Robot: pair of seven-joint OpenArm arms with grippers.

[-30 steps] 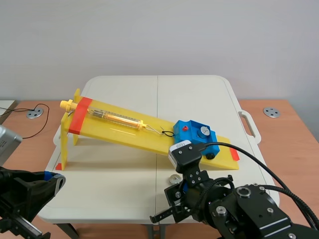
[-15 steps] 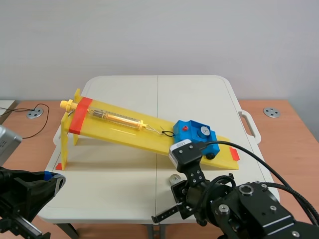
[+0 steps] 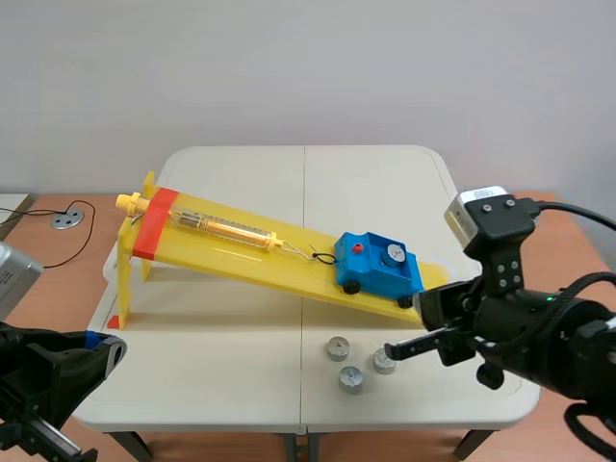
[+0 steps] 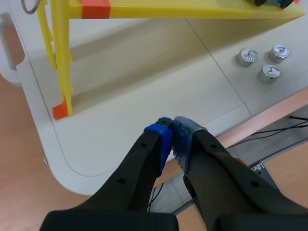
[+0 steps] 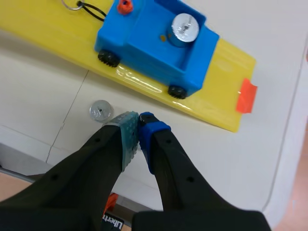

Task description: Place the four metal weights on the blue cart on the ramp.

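Already one metal weight (image 3: 393, 255) sits in the open top of the blue cart (image 3: 371, 276), which stands low on the yellow ramp (image 3: 241, 252), near its foot. A black cord ties the cart's front to a yellow spring scale (image 3: 226, 229) lying along the ramp higher up.

Three loose weights (image 3: 337, 347) lie in a close cluster on the white table (image 3: 212, 356), just in front of the ramp's foot and not touching one another.

The right tool (image 3: 391, 352) extends in from the right with its fingers pressed together, holding nothing. Its tip is raised beside the cart's lower right end. In the right wrist view the closed pads (image 5: 126, 132) cover most of the cluster, only one weight shows beside them, and the cart lies just ahead.

The left tool (image 4: 171, 126) is likewise pinched closed on nothing. It sits low over the table's near left edge, well apart from the ramp's raised end and from the weights.
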